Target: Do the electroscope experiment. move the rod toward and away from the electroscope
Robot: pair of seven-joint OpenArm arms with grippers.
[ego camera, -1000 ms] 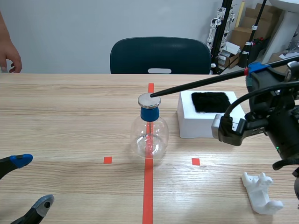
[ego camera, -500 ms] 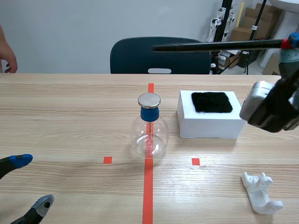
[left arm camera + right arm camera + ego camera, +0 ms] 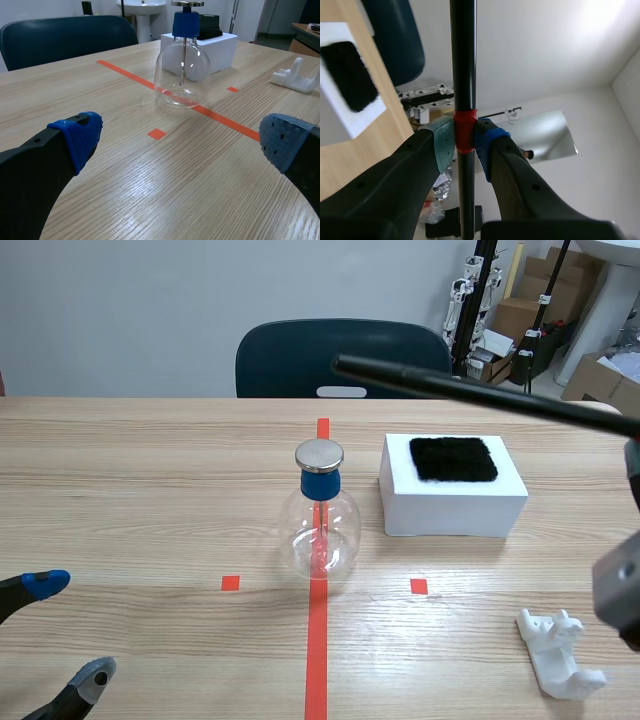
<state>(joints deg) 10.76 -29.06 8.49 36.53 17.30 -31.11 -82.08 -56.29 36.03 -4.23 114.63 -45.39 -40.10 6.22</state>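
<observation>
At the left, the left gripper (image 3: 70,630) sits low over the table (image 3: 150,500) with its two fingers spread wide and nothing between them - its blue pads (image 3: 80,135) face each other across bare wood. Ahead of it, well apart, stands the electroscope (image 3: 320,515), a round clear glass flask with a blue neck and a flat silver cap (image 3: 319,454) on top. It stands upright on the long red tape line. Behind it is a dark chair (image 3: 340,358). Just to the right of the flask is a white box (image 3: 450,505) with a black fuzzy cloth (image 3: 453,458) lying on top. The black rod (image 3: 480,392) hangs in the air above all this - its tip is up over the flask, a bit to the right, and does not touch the cap. The rod slopes down toward the right side. There the right gripper (image 3: 465,142) squeezes it tight, with one pad on each side of a red band (image 3: 463,131) on the rod. Near the right front of the table lies a small white plastic stand (image 3: 558,655).
</observation>
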